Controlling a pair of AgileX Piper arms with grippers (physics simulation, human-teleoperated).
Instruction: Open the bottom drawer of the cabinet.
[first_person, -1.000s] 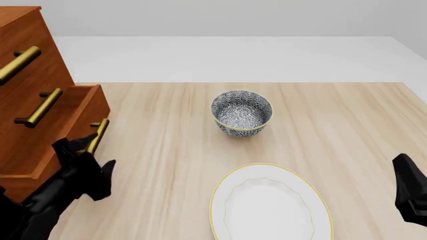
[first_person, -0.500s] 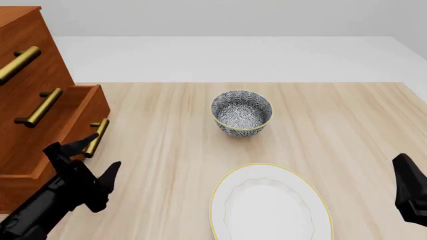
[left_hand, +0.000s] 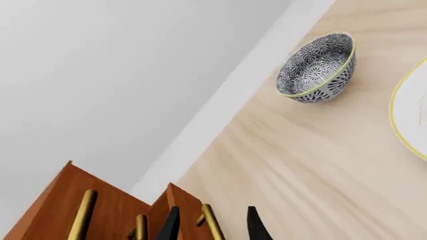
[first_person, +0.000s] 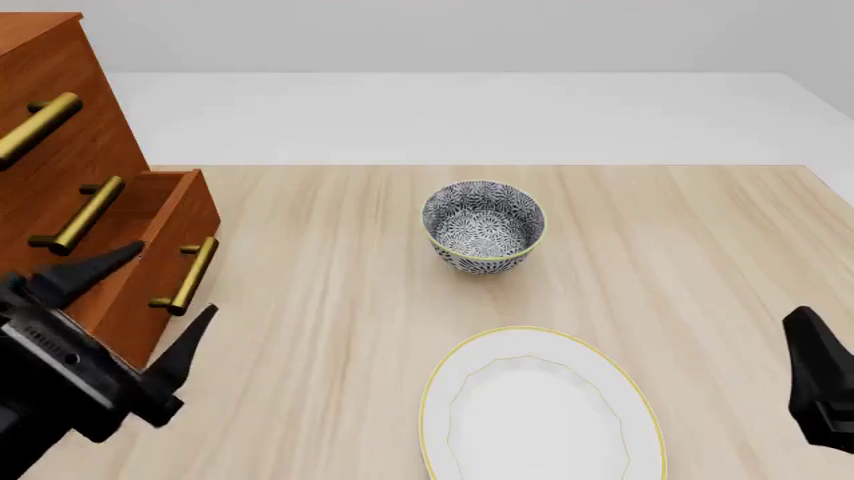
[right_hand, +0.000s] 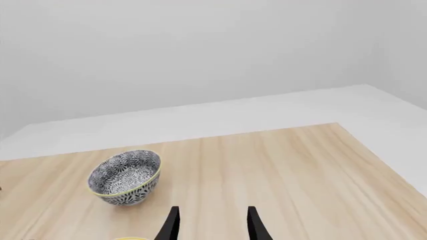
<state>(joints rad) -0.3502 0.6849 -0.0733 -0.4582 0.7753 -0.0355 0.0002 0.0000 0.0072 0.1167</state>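
At cabinet base, bottom drawer stands pulled out, its brass handle now free. Left pincer has let go and backed off, fingers wide. Right pincer idle, parted, empty. Opening looks essentially done.

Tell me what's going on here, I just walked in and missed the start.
Two simulated robot arms sit at a wooden table with a cabinet on the left. Its bottom drawer stands pulled out. The left end effector is open, just in front of the drawer's brass handle and not gripping it. The right end effector is open too, idle at the table's right side. A patterned bowl and a white plate sit untouched.
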